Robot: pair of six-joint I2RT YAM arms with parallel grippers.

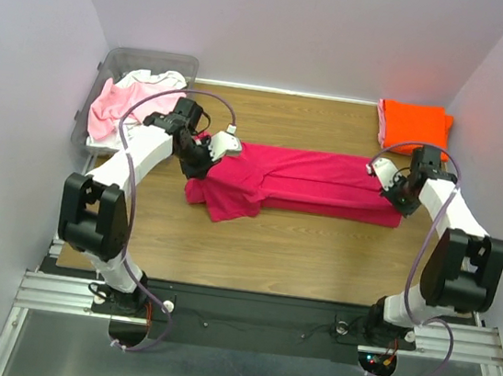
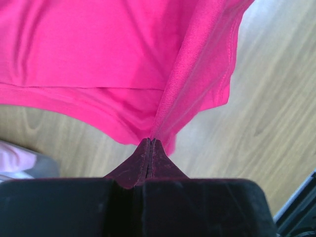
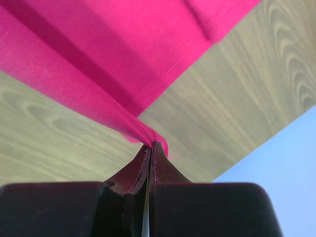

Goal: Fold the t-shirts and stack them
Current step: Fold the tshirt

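The magenta-pink t-shirt (image 1: 308, 182) lies stretched left to right across the middle of the wooden table, folded lengthwise. My left gripper (image 1: 202, 158) is shut on its left end, where a sleeve bunches up; the left wrist view shows the fabric (image 2: 123, 59) pinched at my fingertips (image 2: 150, 143). My right gripper (image 1: 390, 190) is shut on the shirt's right edge; the right wrist view shows the hem (image 3: 98, 74) caught between my fingertips (image 3: 151, 145). A folded orange t-shirt (image 1: 414, 124) lies at the back right. Pale pink and white shirts (image 1: 129, 98) fill the bin.
A clear plastic bin (image 1: 119, 64) stands at the back left corner. White walls close in the table on three sides. Bare wooden tabletop (image 1: 272, 246) lies in front of the magenta shirt.
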